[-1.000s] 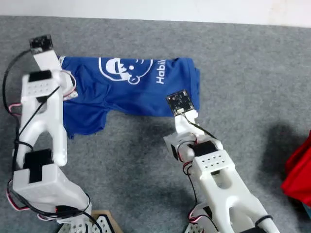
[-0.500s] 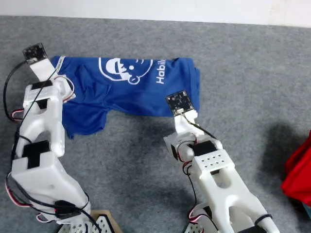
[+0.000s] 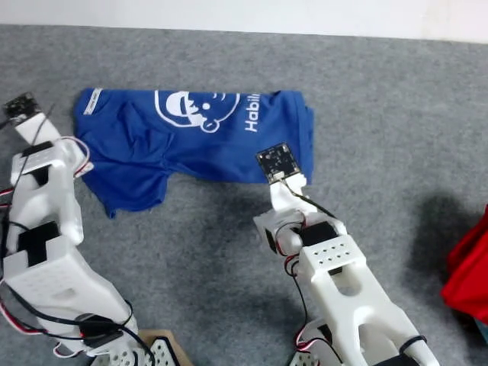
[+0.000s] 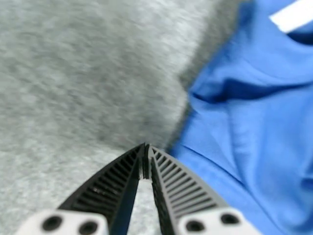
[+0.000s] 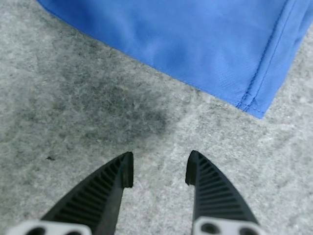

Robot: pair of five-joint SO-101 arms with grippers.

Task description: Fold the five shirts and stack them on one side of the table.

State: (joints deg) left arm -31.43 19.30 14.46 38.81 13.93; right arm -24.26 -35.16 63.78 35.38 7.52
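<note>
On the grey mat point(image 3: 381, 114), blue shirt point(image 3: 198, 141): half-folded, rumpled, one sleeve sticking out twd the arms.
L gripper point(image 4: 145, 152): fingers pressed together, empty, over bare mat just beside shirt's edge.
R gripper point(image 5: 159, 171): fingers spread, above mat near hem corner, not touching cloth.
Risk L: closed tip prob. shoves fabric instead of gripping, bunching the fold.
Risk R: may pinch top layer only at hem, so fold opens.

White arms point(image 3: 339, 274) carry black servos point(image 3: 36, 238), thin cables point(image 3: 303, 301) and ribbed black pincer fingers point(image 5: 111, 188).
</note>
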